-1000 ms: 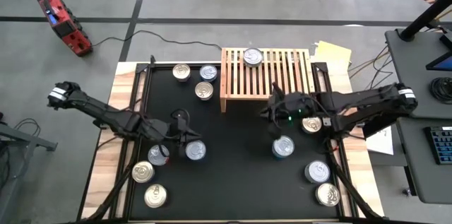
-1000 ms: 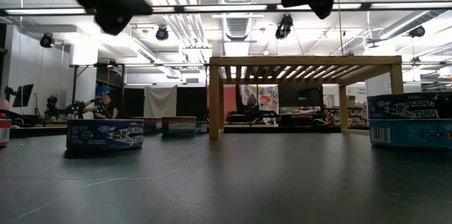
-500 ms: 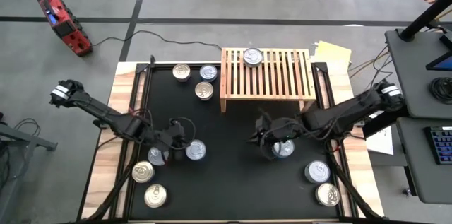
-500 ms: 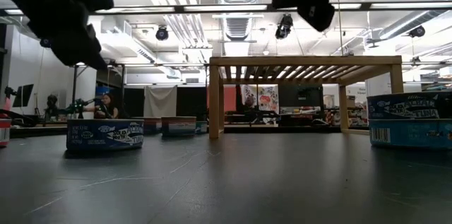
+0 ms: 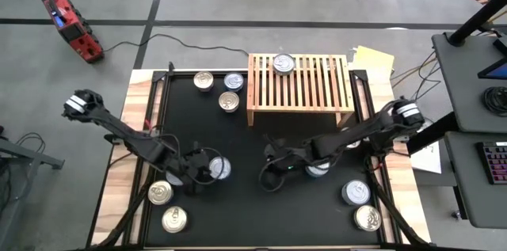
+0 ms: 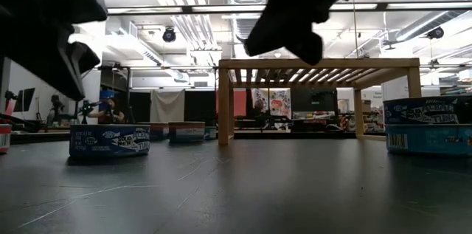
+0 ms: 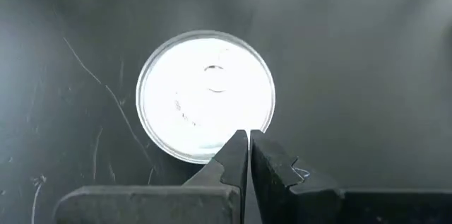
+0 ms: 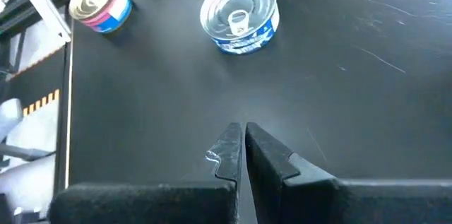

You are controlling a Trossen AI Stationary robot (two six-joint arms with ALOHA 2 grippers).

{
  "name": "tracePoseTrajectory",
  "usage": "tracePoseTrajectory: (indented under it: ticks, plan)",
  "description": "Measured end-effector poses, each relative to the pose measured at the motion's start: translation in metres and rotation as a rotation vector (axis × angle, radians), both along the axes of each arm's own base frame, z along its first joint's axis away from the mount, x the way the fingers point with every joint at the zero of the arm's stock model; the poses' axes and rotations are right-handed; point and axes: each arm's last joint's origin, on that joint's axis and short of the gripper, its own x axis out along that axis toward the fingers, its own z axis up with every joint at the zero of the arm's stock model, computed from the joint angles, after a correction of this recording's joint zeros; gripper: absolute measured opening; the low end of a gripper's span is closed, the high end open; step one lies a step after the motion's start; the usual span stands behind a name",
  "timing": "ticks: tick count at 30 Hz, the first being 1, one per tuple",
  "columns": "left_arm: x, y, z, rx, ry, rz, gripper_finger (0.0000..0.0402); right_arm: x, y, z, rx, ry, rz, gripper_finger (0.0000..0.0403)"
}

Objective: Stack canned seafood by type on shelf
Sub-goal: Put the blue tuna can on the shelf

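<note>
Our two slim arms are matte black with a white band at each elbow; each dark hand ends in two serrated fingers.

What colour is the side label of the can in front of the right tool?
Blue, with a silver lid: the can shows best in the right wrist view.

Twelve tins: one on the single wooden shelf, eleven on the one black mat; two robot arms.
</note>
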Motion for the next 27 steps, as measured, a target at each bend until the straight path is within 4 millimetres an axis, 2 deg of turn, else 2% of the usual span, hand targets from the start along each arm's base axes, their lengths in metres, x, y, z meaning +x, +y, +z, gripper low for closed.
tracePoseTrajectory:
  ticks: [6,13,19,27]
  plan:
    - [0.002,-0.003,-0.012,0.034,0.057,-0.008,0.0001,0.027,0.008,-0.008,0.027,0.009,-0.025,0.0012]
    - [0.005,-0.005,-0.020,0.059,0.079,-0.004,0.0001,0.043,0.013,-0.026,0.047,0.046,-0.056,0.0012]
    - [0.009,-0.006,-0.022,0.086,0.055,0.003,0.0001,0.049,0.013,-0.037,0.007,0.061,-0.071,0.0012]
    - [0.022,-0.011,-0.020,0.104,-0.083,-0.002,0.0001,0.050,0.010,-0.037,-0.082,0.033,-0.126,0.0012]
